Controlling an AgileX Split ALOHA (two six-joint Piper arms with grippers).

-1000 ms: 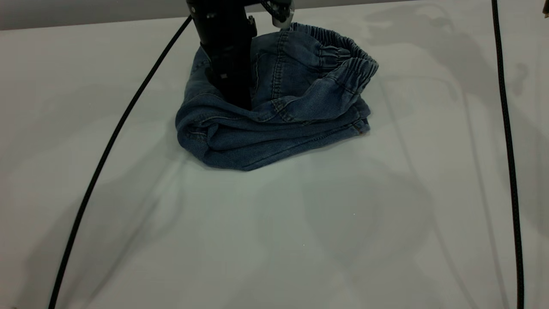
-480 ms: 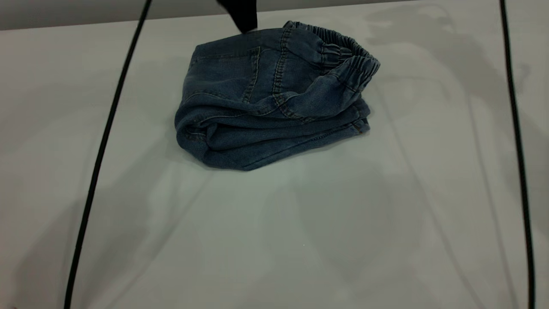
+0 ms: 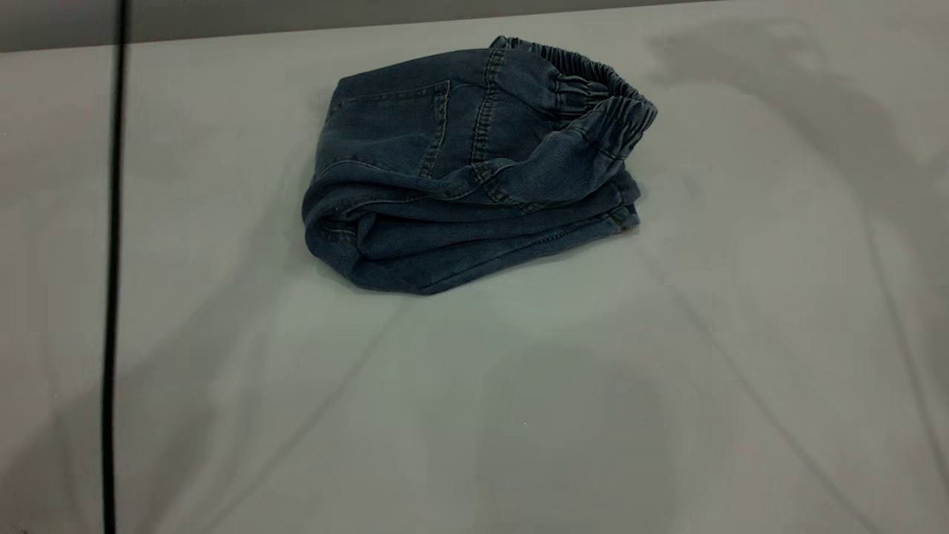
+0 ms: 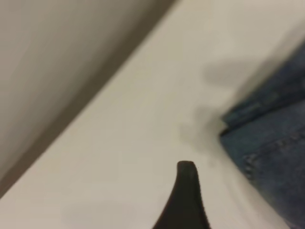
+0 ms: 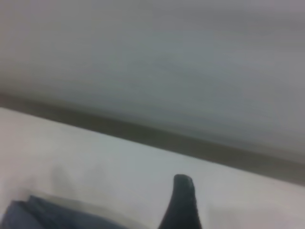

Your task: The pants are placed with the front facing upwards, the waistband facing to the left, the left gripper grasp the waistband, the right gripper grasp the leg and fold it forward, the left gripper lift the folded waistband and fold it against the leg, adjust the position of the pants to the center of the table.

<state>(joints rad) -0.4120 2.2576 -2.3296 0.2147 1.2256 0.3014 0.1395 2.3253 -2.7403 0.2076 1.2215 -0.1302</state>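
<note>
The pants (image 3: 460, 156) lie folded in a thick bundle on the far middle of the table (image 3: 519, 415), back pocket up. The gathered waistband (image 3: 600, 93) curls at the bundle's right end. The folded leg (image 3: 474, 248) forms the lower layers along the near edge. Neither gripper shows in the exterior view. In the left wrist view my left gripper (image 4: 233, 200) hangs open above bare table, one black finger (image 4: 187, 191) showing, with the pants' denim edge (image 4: 271, 143) off to its side. My right gripper (image 5: 228, 205) is open and empty too, one finger (image 5: 182, 200) showing, a corner of denim (image 5: 43, 214) behind it.
A black cable (image 3: 113, 282) hangs down across the left side of the exterior view. A dark strip of wall runs behind the table's far edge (image 3: 222, 18). Bare tabletop spreads in front of and to both sides of the pants.
The left arm, which stood on the pants a second ago, has lifted away and left the exterior view. The left cable swung leftward, and the right cable has gone from view. The pants stay put.
</note>
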